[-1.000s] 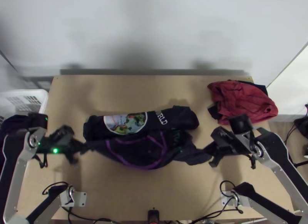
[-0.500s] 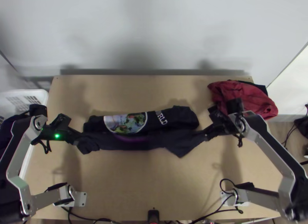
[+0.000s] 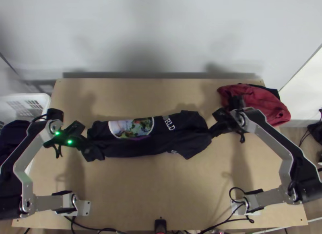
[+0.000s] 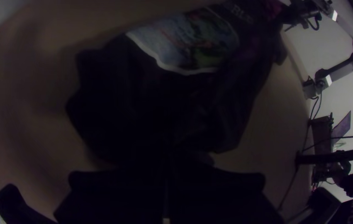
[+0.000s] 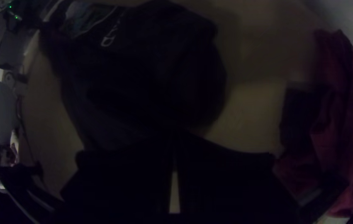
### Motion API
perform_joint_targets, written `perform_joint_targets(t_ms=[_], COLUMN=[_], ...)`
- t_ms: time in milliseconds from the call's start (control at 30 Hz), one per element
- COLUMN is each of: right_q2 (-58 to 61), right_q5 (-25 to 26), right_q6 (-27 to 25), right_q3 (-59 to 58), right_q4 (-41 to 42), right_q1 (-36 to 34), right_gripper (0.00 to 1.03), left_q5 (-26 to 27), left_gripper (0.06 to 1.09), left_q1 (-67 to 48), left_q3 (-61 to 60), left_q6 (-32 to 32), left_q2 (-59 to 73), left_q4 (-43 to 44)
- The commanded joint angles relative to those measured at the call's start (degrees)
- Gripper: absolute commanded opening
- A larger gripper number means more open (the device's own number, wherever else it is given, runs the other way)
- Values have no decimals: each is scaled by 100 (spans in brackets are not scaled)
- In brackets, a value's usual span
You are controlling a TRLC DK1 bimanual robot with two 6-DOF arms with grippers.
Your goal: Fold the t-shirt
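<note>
between left gripper (image 3: pixel 87 145) and right gripper (image 3: pixel 212 133), t-shirt (image 3: pixel 161 142)

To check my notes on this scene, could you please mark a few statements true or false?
1. The left gripper is closed on the dark t-shirt. True.
2. The t-shirt lies fully spread out. False: it lies gathered into a long, narrow strip.
3. The right gripper holds the t-shirt near its other end. True.
4. Red cloth lies at the table's near left corner. False: the red cloth is at the far right.
5. A round picture shows on the t-shirt. True.
</note>
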Motion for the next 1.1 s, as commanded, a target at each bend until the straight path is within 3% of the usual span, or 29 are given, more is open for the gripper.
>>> perform_joint_targets(t_ms=[0,200,600,667,767,867,967,1000,1067], right_q2=[376,534,534,446,279,103,-72,-134,-248], right_q5=[148,605,746,746,737,737,737,737,737], right_q6=[212,212,124,194,299,396,466,528,572], right_q3=[46,-191,-367,-358,-349,-323,-314,-305,-296], right_q4=[272,571,738,738,738,738,720,720,676], right_q1=[414,511,203,212,256,247,177,150,150], right_gripper=[3,3,3,12,25,44,63,68,76], left_q5=[-101,-514,-707,-707,-707,-707,-707,-707,-707], left_gripper=[10,10,10,14,26,53,100,105,105], left_q1=[-353,-318,-107,-142,-221,-274,-318,-335,-379], left_q3=[167,211,167,176,176,150,106,79,36], left_q6=[-233,-268,-259,-373,-479,-567,-584,-584,-593], left_q2=[420,763,860,772,587,385,253,209,95], left_q4=[228,527,878,957,984,993,993,1010,1028])
